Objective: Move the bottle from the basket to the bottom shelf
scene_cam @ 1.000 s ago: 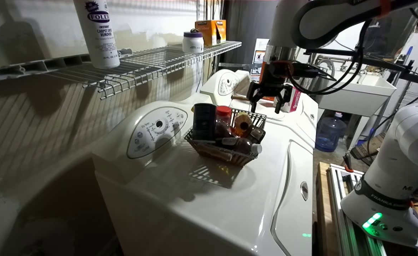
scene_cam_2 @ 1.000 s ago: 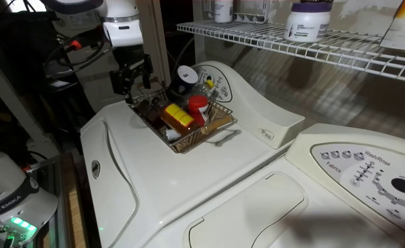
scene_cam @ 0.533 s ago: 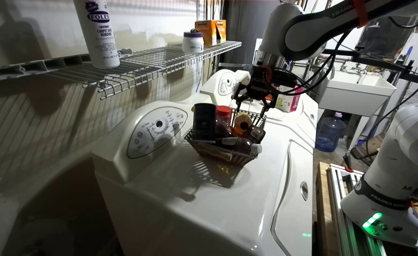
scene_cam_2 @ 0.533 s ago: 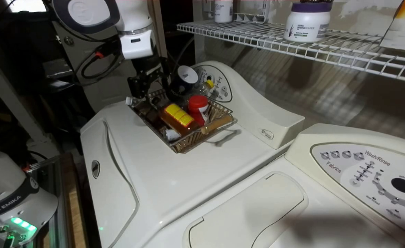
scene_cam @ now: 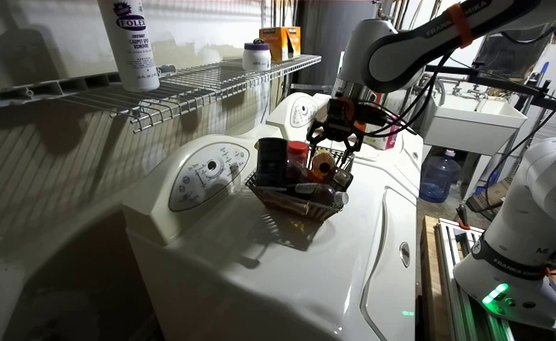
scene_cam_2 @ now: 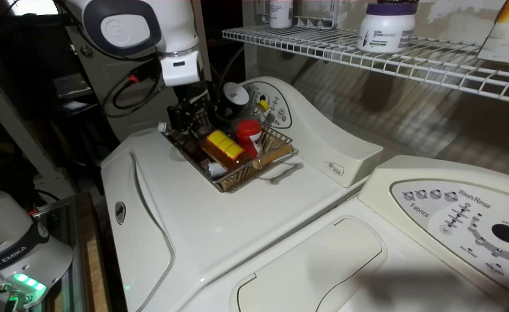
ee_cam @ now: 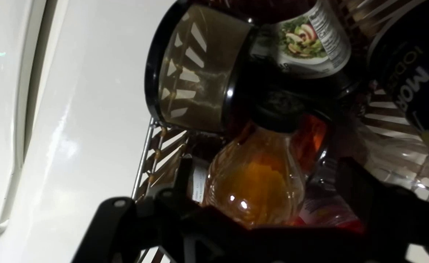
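In an exterior view: white-capped bottle (scene_cam: 320,192) lies in the basket (scene_cam: 322,212) along its near edge, jaws beyond it. In an exterior view: only its cap (scene_cam_2: 162,127) shows past the rim. Wrist view: jaws wide apart, nothing gripped, straddling a dark-capped bottle (ee_cam: 256,175); ours runs across the top, roughly along the jaw line. Likely needs shift plus quarter turn.
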Robot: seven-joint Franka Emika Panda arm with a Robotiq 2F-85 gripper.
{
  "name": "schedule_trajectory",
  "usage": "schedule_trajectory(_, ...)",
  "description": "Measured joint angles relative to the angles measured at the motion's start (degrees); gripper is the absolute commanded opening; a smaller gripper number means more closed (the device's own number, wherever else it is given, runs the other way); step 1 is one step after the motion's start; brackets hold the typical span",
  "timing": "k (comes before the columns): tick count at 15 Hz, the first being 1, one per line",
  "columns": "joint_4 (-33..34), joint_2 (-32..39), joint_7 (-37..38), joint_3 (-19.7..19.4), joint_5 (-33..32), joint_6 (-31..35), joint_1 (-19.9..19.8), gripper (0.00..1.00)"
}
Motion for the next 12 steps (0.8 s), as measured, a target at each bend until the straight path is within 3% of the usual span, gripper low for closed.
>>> schedule_trajectory(2,0.00,0.62,0.00,0.00,0.00,0.96,0.28,0.73)
schedule_trajectory(7,0.00,1.98,0.00,-0.19,0.00,0.93,0.74,0.39)
schedule_trajectory(12,0.28,1.99,0.01,-0.52,0.04,0.27,1.04,0.35)
